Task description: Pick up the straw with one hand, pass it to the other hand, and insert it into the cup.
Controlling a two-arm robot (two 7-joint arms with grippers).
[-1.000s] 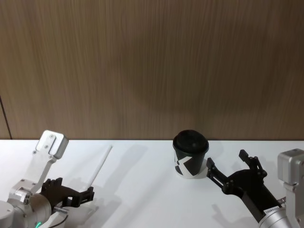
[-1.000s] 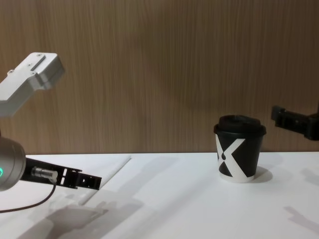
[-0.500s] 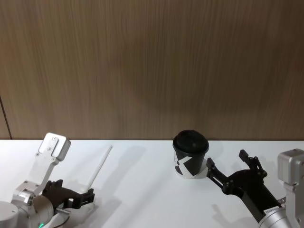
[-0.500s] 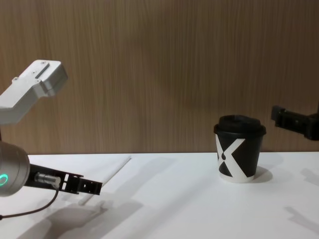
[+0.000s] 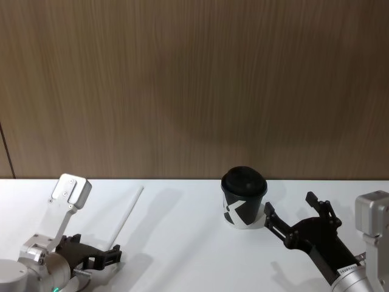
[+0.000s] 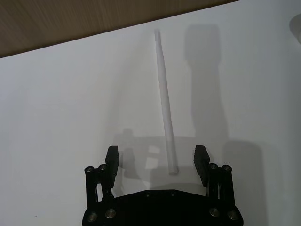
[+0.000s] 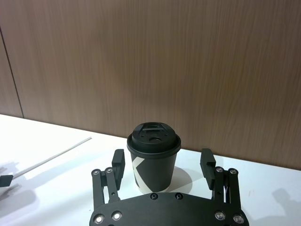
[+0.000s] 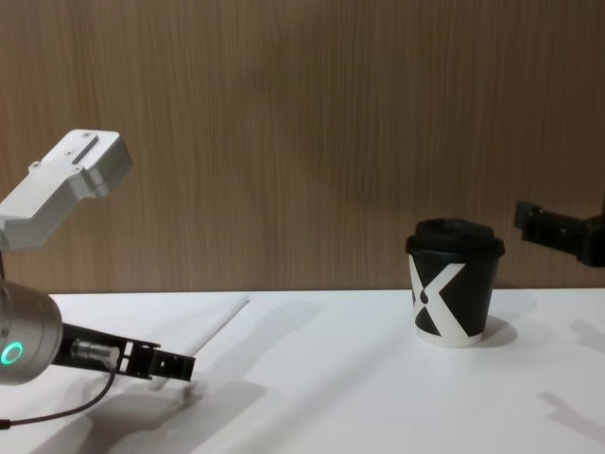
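The straw [image 5: 127, 216] lies flat on the white table [image 5: 182, 255], left of the cup [image 5: 243, 199] and well apart from it. It runs from near to far, its far end leaning a little to the right.

The left gripper [image 6: 156, 157] sits low over the table at the near left, pointing away from the robot. Its jaws stand wide, one finger on each side of the straw's near end, and neither finger touches the straw.

The cup stands upright near the table's far edge, lid on, in front of the brown wooden wall [image 5: 194, 85].

The right gripper [image 5: 290, 205] hovers above the table just near and right of the cup. Its jaws are wide and hold nothing, and they face the cup without touching it.
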